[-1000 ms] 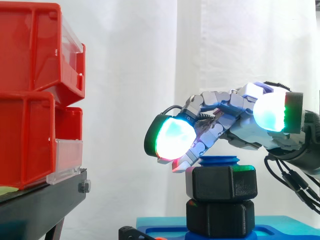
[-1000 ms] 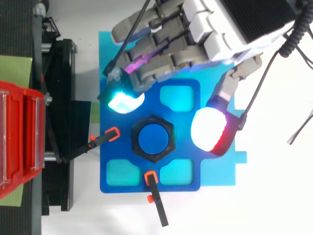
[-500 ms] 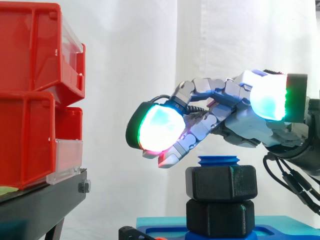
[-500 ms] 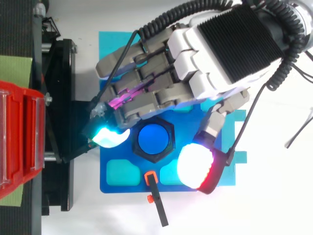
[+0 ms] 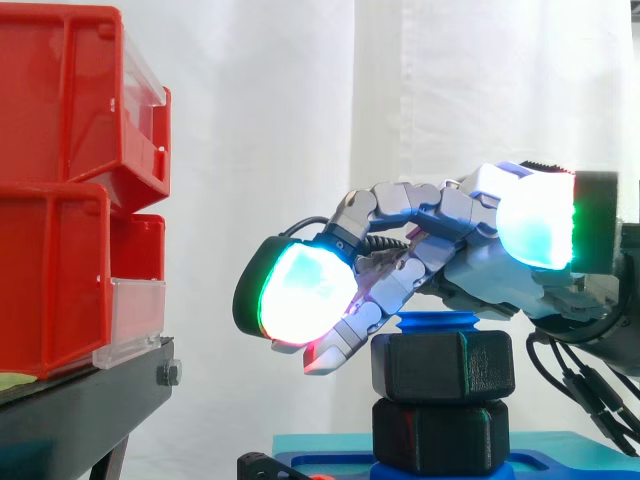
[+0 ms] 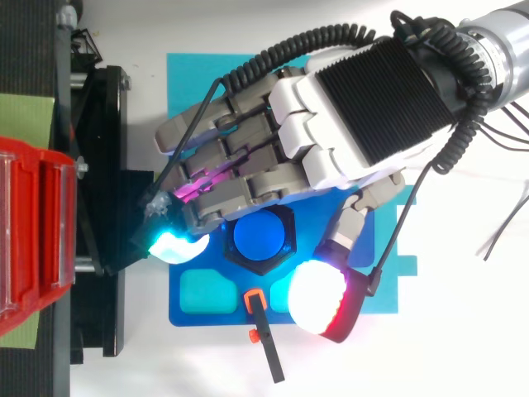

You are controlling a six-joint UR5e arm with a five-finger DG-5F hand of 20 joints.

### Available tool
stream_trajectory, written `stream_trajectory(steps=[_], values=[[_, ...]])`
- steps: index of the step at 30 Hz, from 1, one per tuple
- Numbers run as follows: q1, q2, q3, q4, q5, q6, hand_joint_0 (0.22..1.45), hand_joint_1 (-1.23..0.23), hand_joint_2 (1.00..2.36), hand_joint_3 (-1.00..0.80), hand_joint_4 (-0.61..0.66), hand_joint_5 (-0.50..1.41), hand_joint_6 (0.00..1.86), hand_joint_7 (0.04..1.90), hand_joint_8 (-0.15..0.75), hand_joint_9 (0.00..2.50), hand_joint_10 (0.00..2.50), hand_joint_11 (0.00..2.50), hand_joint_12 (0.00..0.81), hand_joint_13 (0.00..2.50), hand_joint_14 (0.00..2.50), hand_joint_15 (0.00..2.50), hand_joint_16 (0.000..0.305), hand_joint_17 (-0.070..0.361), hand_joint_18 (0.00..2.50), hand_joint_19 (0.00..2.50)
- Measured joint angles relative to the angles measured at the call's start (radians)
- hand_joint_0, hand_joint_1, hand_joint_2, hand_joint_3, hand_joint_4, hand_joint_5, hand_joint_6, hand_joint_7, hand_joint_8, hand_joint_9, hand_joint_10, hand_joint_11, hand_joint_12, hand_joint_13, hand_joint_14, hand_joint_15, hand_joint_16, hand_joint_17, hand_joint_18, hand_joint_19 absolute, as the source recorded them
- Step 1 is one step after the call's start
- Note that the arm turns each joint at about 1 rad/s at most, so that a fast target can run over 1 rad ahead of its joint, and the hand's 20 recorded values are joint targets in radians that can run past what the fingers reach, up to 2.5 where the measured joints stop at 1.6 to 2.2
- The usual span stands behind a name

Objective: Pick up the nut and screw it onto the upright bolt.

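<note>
First, side view: black hex nut [image 5: 443,365] already riding high on the upright blue bolt [image 5: 438,321], above a second black hex [image 5: 440,435]; hand [image 5: 480,270] arched over it, fingers relaxed, gripping nothing; lower and nearer the bolt top than half a second ago. Then from above: hand [image 6: 364,107] covering the nut's far edge, thumb pad [image 6: 316,296] off to one side; slid further across the blue plate [image 6: 215,316] since. Looks rigid, light, likely printed plastic; best pinched on opposite flats, not corners.
</note>
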Motion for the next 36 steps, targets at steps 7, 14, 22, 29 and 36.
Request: stream_trajectory(steps=[7,14,22,29,36], values=[[0.002,-0.001,-0.004,-0.009,0.001,-0.002,0.47,-0.08,1.0,-0.5,0.19,-0.1,0.5,0.74,0.233,0.84,0.0,0.0,0.234,0.69,0.0,0.0,0.034,0.077,0.44,0.1],[0.003,-0.001,-0.005,-0.01,0.001,-0.007,0.47,-0.09,1.0,-0.5,0.19,-0.1,0.5,0.76,0.234,0.84,0.0,0.0,0.234,0.69,0.0,0.0,0.034,0.076,0.44,0.1],[0.003,-0.003,-0.006,-0.015,0.001,-0.012,0.48,-0.06,1.0,-0.5,0.19,-0.09,0.5,0.77,0.232,0.84,0.0,0.0,0.234,0.69,0.0,0.0,0.034,0.075,0.44,0.09],[0.002,-0.005,-0.007,-0.016,0.001,-0.014,0.48,-0.05,1.0,-0.5,0.2,-0.08,0.5,0.82,0.24,0.85,0.0,0.0,0.239,0.7,0.0,0.0,0.032,0.073,0.45,0.07],[0.001,-0.005,-0.007,-0.017,-0.002,-0.014,0.48,-0.06,1.0,-0.5,0.25,-0.05,0.5,1.03,0.247,0.86,0.0,0.0,0.237,0.71,0.0,0.0,0.03,0.069,0.46,0.05]])
